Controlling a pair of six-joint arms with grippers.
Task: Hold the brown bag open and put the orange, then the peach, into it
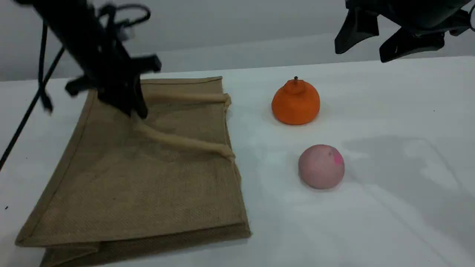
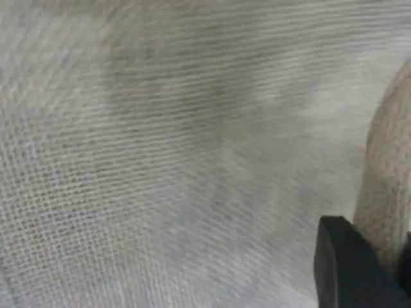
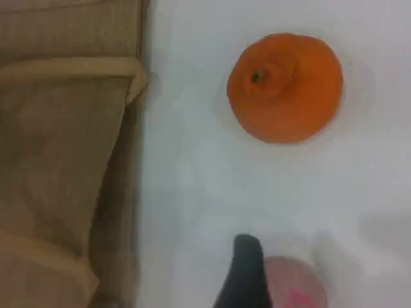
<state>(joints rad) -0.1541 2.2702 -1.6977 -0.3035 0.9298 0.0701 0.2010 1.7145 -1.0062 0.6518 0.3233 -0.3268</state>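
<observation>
Brown cloth bag [image 1: 141, 193] lies flat on the white desk [image 1: 389, 185], with its mouth pressed shut. The left end effector [image 1: 128, 107] sits on top of the bag, near its far edge. It is clenched on one rope handle [image 1: 178, 141], and the rope bends up off the bag into it. So the step in hand looks like the first one: getting the bag open. Both fruits sit out on the desk, so none is in the bag yet.

The orange [image 1: 295, 104] sits off the mouth side of the bag, apart from it, near the bag's far corner. The peach [image 1: 321, 167] is on that same side, a bit further from the bag and level with its middle. The right end effector [image 1: 363, 52] hangs in the air well away from the bag, past the orange. Its fingers are spread wide, with nothing in them.

Next, I think the left one must lift the handle so the mouth gapes. It should go slow, as the bag looks floppy. Then the right one can go down for the orange.

The desk is smooth and a bit shiny. Behind the bag is a plain grey wall [image 1: 241, 29].
</observation>
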